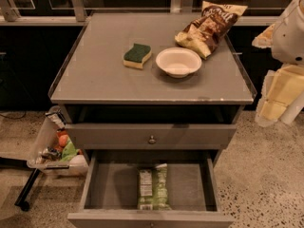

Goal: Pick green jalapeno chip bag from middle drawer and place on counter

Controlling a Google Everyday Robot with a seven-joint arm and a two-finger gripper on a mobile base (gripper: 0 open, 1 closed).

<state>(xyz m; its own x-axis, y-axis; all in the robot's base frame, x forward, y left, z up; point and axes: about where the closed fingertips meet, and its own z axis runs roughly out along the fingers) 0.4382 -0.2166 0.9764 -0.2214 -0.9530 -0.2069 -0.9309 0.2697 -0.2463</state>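
Lengthwise, green jalapeno chip bag (pixel 153 186) front-to-back in middle drawer (pixel 190 184), claw (pixel 274 101) far right

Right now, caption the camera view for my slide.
Green chip bag lies in the open drawer; sponge, bowl and brown bag sit on the counter; tool hangs at right.

Counter (pixel 104 75): flat grey rectangular top, thin clear raised strips along left and right edges.
Sponge (pixel 137 55): green face up over yellow base, near centre, slightly toward left edge, lying askew to edges.
White bowl (pixel 178 61): upright, just right of sponge, apart from it, about midway between front and back edges.
Brown-and-cream chip bag (pixel 210 27): lying flat at back right corner, lower end close to bowl's far rim, contact unclear.
Gripper (pixel 278 99): off counter, beyond right edge, near front right corner.
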